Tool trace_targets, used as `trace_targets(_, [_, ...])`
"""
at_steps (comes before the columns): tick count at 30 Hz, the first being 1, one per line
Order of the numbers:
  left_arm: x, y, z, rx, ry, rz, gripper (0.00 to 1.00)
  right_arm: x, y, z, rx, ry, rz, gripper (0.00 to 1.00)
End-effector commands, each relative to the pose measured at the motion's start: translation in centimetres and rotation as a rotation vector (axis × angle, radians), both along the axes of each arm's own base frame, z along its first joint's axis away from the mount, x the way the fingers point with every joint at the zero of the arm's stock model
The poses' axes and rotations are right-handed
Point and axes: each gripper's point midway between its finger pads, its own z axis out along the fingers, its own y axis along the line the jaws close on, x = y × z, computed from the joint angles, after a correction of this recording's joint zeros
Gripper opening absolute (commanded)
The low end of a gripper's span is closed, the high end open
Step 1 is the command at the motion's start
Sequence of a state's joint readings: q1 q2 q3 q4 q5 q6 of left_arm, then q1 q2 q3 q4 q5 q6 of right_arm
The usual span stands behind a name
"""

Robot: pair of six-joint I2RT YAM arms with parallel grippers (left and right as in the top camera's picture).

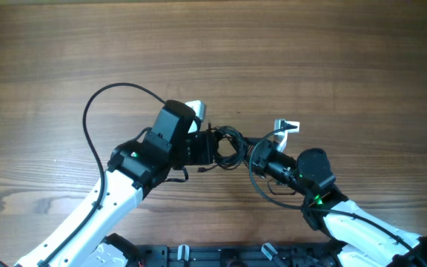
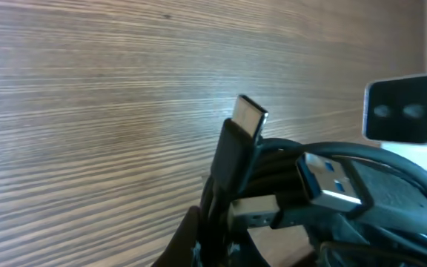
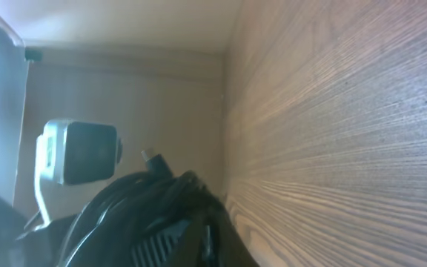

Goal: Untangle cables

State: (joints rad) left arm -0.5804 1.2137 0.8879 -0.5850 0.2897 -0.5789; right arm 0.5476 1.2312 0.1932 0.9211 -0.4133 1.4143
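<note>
- Because both arms meet at the cable tangle [image 1: 230, 144] just below the middle of the overhead frame, any pull risks cinching the knot rather than loosening it, since the strands between them already look short.
- The left gripper [image 1: 212, 146] comes in from the lower left with its tip buried in the tangle. The right gripper [image 1: 259, 153] approaches from the lower right and touches the other side of it.
- The left gripper is most likely clamped on a strand, but I cannot tell whether the right one is clamped on a strand or merely nosed against the bundle.
- If one arm draws away on a poor hold, a plug may snag inside a loop or a strand may slip free.
- A long black loop [image 1: 95, 104] arcs at the left of the overhead view, and whether it belongs to the tangle I cannot tell.
- The left wrist view shows the connectors best: a slim plug [image 2: 249, 116] tilted upward at centre and a blue-tongued USB plug [image 2: 333, 185] at lower right.
- The right wrist view shows mostly a dark mass of cable at lower left, a white camera housing [image 3: 81, 152] beside it, and the table [image 3: 347, 111] filling the right side.
</note>
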Motion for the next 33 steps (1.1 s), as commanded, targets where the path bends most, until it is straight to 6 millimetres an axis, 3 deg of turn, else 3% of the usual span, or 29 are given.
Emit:
trace_targets(1, [-0.2,-0.4,0.5,-0.006,-0.023,-0.063,0.04,0.8,-0.4,-0.4,-0.122,-0.135,-0.024,0.55])
trace_targets(5, [0.2,2.4,-0.6,0.099,-0.037,-0.077,0.04,1.2,-1.6,-1.6,-0.296,-0.301,0.029,1.0])
trace_targets(8, [0.3,4.5,-1.5,0.169,-0.021,-0.068,0.04,1.2,-2.4,-0.8,-0.316,-0.404,0.079,1.0])
trace_targets(12, [0.2,4.9,-1.7,0.192,-0.039,-0.111,0.04,0.1,-2.0,1.1,-0.256,-0.504,0.166,0.99])
trace_targets(22, [-0.7,3.4,-1.6,0.208,-0.08,-0.21,0.04,-3.5,2.3,1.3,-0.212,-0.506,0.282,0.71])
trace_targets(28, [-0.7,3.4,-1.6,0.207,-0.078,-0.207,0.04,-3.5,2.6,0.9,-0.213,-0.466,0.263,0.16])
trace_targets(30, [-0.7,3.4,-1.6,0.207,-0.077,-0.207,0.04,-3.5,2.6,0.9,-0.212,-0.464,0.264,0.04])
trace_targets(33, [-0.7,3.4,-1.6,0.196,-0.063,-0.183,0.06,-3.3,2.5,0.4,-0.219,-0.426,0.252,0.05])
